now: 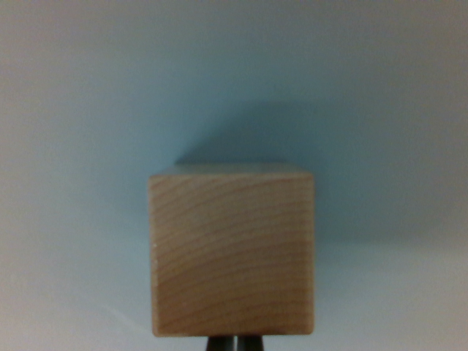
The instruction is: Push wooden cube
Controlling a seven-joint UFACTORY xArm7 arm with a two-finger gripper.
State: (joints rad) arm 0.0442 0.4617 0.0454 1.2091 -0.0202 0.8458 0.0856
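Observation:
A light wooden cube [232, 252] with visible grain fills the lower middle of the wrist view, resting on a pale blue-grey surface [88, 110]. Its top face looks straight at the camera and a thin strip of its far side shows above. Just below the cube's bottom edge, two dark fingertips of my gripper [235, 343] peek into the frame, pressed close together with only a thin line between them. They sit right against the cube's near face, with nothing held between them.
The cube casts a soft shadow up and toward the wrist view's right. The pale surface stretches on all sides of the cube, with no other objects or edges in view.

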